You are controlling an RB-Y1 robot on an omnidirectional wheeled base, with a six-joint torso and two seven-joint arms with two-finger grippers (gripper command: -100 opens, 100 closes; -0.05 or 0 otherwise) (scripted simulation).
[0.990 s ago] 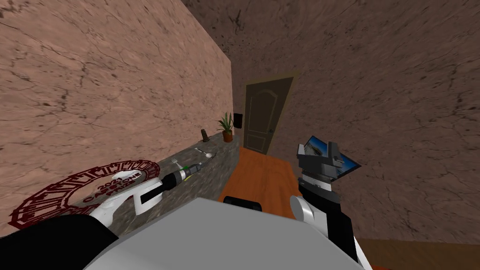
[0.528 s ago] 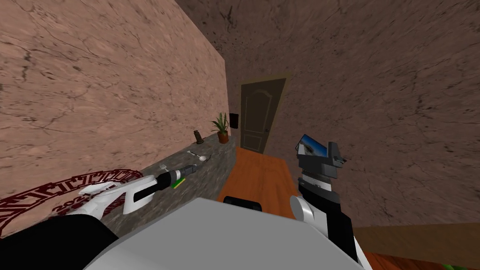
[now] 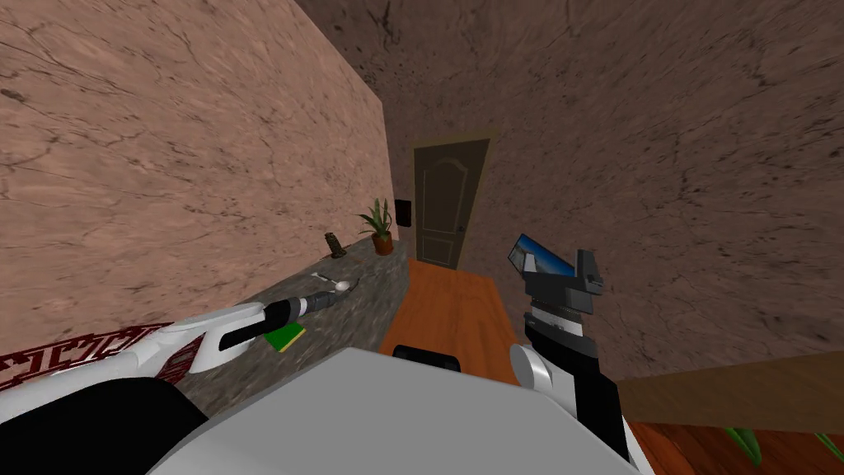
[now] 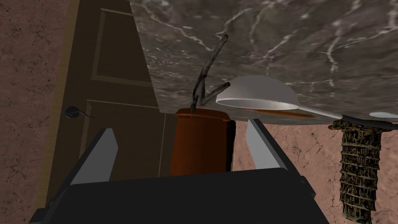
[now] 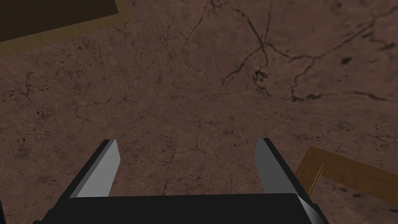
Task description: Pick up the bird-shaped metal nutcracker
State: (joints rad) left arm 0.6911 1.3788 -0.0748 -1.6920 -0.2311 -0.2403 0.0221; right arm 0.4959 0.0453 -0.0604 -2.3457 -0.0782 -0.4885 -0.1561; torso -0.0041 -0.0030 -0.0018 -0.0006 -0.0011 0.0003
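Marbled grey bench (image 4: 311,39) runs along your left wall. Your left gripper (image 4: 182,128) hangs over it, spread wide and empty, facing the thin dark nutcracker (image 4: 206,77), which lies just beside a white spoon (image 4: 258,95). A brown pot (image 4: 200,142) beyond them holds a green plant (image 3: 377,216). Your right gripper (image 5: 186,142) gapes empty.

The nutcracker (image 4: 200,93), thin, dark grey and two-armed, is lying flat on the marbled tabletop (image 4: 311,39), arms splaying apart, just beside a spoon (image 4: 256,93).
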